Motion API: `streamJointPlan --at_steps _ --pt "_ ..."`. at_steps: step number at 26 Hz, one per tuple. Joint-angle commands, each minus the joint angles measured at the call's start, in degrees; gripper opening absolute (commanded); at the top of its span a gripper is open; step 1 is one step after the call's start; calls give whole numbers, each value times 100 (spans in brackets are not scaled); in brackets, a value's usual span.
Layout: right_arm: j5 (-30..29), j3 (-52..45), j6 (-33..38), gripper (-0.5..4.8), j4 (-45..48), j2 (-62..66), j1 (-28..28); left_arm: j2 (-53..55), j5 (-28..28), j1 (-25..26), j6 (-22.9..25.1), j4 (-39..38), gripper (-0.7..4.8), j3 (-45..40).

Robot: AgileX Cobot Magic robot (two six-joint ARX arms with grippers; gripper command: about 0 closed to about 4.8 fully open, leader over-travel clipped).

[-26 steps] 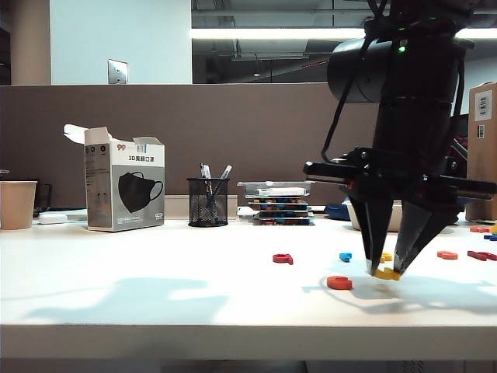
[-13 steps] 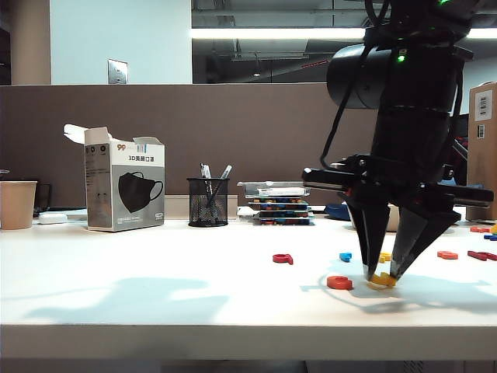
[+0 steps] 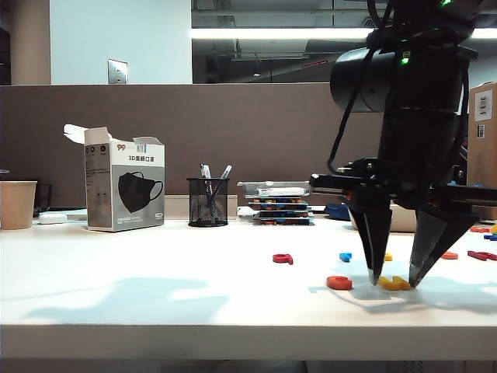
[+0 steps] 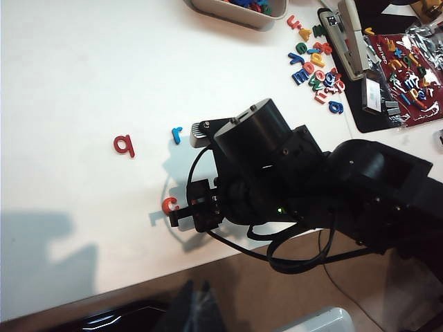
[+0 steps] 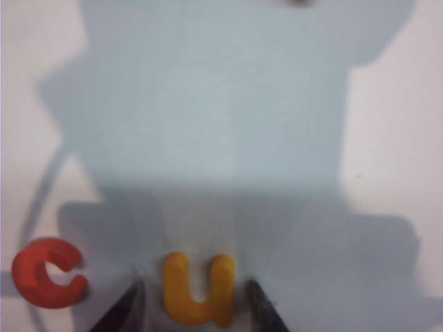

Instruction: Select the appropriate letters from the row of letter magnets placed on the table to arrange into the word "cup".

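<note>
On the white table (image 3: 155,303) the orange-red "c" (image 3: 339,282) (image 5: 48,272) lies flat. Just right of it lies a yellow "u" (image 3: 394,284) (image 5: 197,290). My right gripper (image 3: 395,278) (image 5: 194,299) points down over the "u", open, with one finger on each side and a gap at both. Farther back sit a dark red letter (image 3: 283,258), a small blue one (image 3: 345,256) and another yellow letter (image 3: 387,256), partly hidden by a finger. My left gripper (image 4: 196,294) hangs shut off the table's front edge, holding nothing.
A mask box (image 3: 124,189), a mesh pen holder (image 3: 207,202) and a paper cup (image 3: 17,203) stand at the back left. Stacked trays (image 3: 279,203) stand behind the letters. Loose letters (image 3: 466,253) (image 4: 315,66) lie at the far right.
The right gripper sank to the table with the yellow "u" and opened. The "u" now lies flat beside the "c", free of the fingers.
</note>
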Motion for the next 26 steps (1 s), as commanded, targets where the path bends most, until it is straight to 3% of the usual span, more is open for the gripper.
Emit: streamJointPlan --at_steps 1,10,14,18,26 --pt "24 37 -7 249 70 -22 7 -15 -17 -2 -15 37 -5 20" --pt "76 756 -203 252 -420 -22 4 -15 -17 -2 -15 37 -5 20" --pt "562 1283 -354 252 -776 -22 -63 -15 -17 -2 -15 37 -5 20" --pt "584 1672 -603 253 -940 -22 -295 -15 -20 -2 -15 37 -5 20" --pt "-122 1818 -1357 252 -761 197 -1012 -15 -17 -2 -15 37 -5 20"
